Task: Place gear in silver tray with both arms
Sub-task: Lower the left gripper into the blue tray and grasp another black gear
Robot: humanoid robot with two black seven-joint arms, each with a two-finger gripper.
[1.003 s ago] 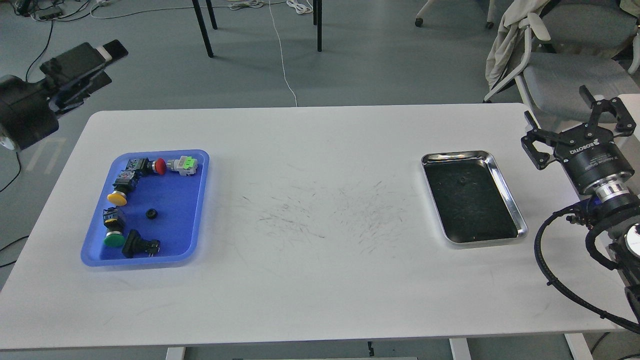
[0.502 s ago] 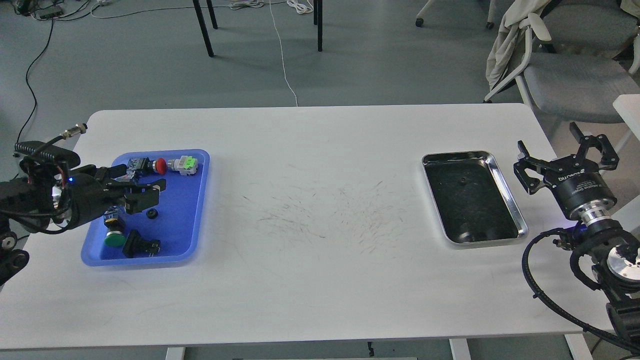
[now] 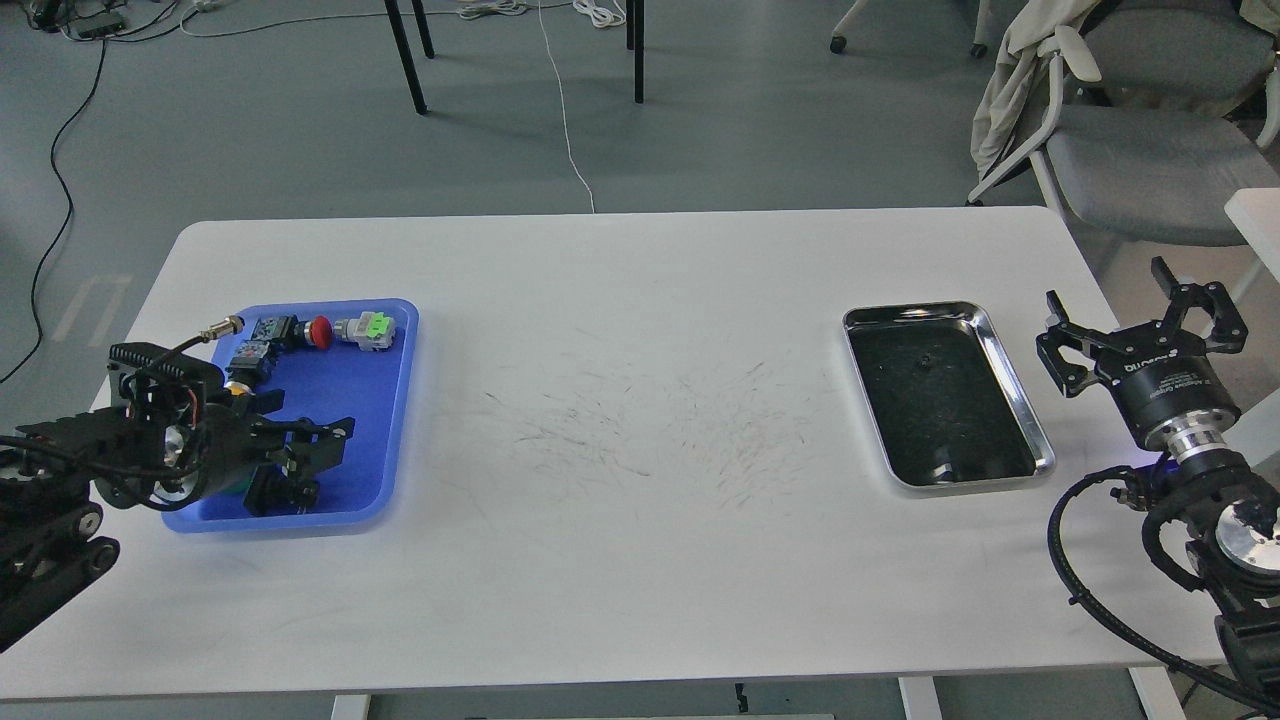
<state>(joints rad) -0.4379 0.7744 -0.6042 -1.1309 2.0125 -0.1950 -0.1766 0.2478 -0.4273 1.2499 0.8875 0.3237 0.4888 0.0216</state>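
Note:
The silver tray [image 3: 912,311] lies at the table's right side, its black floor bare. My right gripper [image 3: 1140,322] is open and empty just right of the tray, over the table's right edge. My left gripper [image 3: 318,448] hovers low over the front part of the blue tray [image 3: 372,400], its fingers apart. The small black gear does not show; the spot where it lay is covered by the left gripper. I cannot tell whether the fingers touch it.
The blue tray holds several push-button switches: a red one [image 3: 320,331], a grey-green one [image 3: 366,329] and a black one [image 3: 280,493] by the left gripper. The white table [image 3: 640,420] is scuffed in the middle. An office chair [image 3: 1130,150] stands behind the right corner.
My left arm swung in from the far left and came down over the blue tray's front part, covering the gear. My right gripper dropped lower and shifted slightly beside the silver tray.

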